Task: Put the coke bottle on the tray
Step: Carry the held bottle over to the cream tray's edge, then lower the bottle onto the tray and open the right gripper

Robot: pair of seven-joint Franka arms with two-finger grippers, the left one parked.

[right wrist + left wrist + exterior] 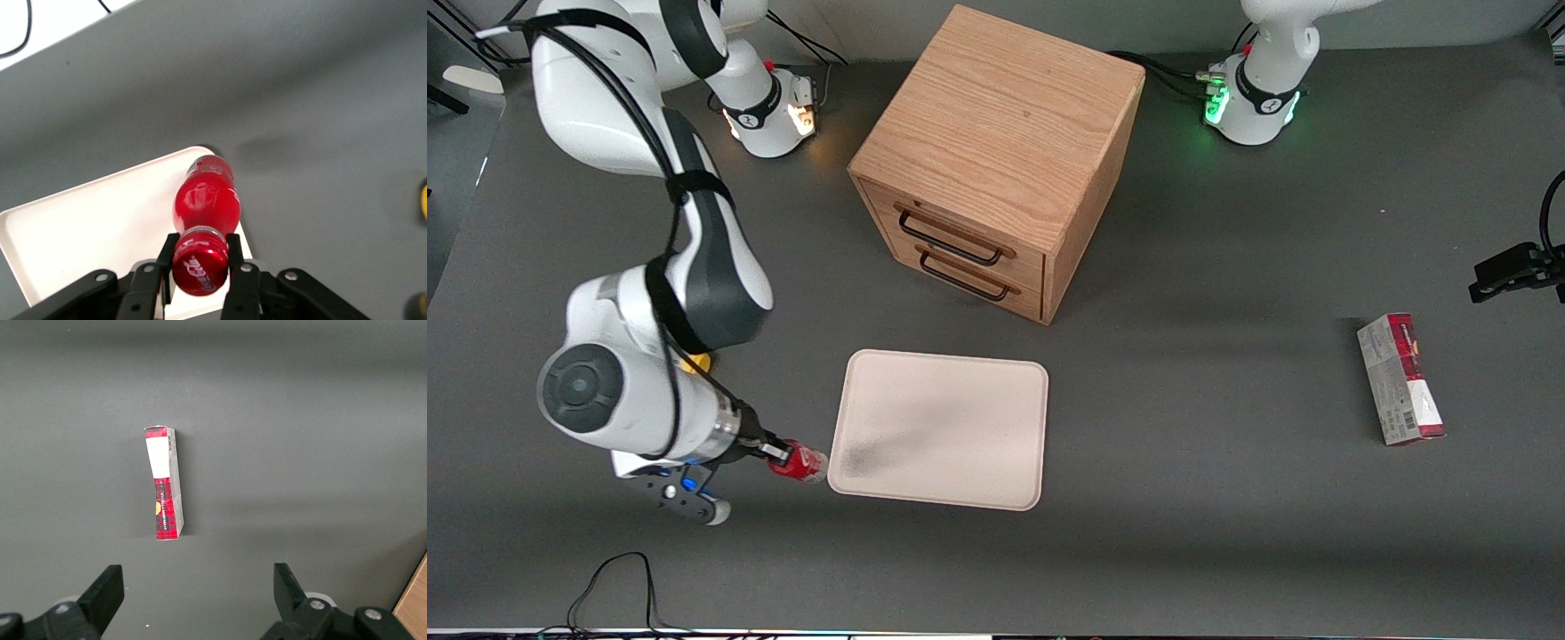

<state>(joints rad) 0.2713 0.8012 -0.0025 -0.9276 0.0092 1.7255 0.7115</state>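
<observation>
My right gripper (778,453) is shut on the red cap of the coke bottle (800,463), a small slim red bottle with white script. It holds the bottle above the table, right at the corner of the cream-white tray (943,427) nearest the working arm. In the right wrist view the fingers (233,257) clamp the red cap, and the coke bottle (205,203) hangs over the corner of the tray (93,220).
A wooden drawer cabinet (996,160) stands farther from the front camera than the tray. A yellow lump (696,361) lies partly hidden under the working arm. A red and grey box (1400,378) lies toward the parked arm's end and shows in the left wrist view (163,483).
</observation>
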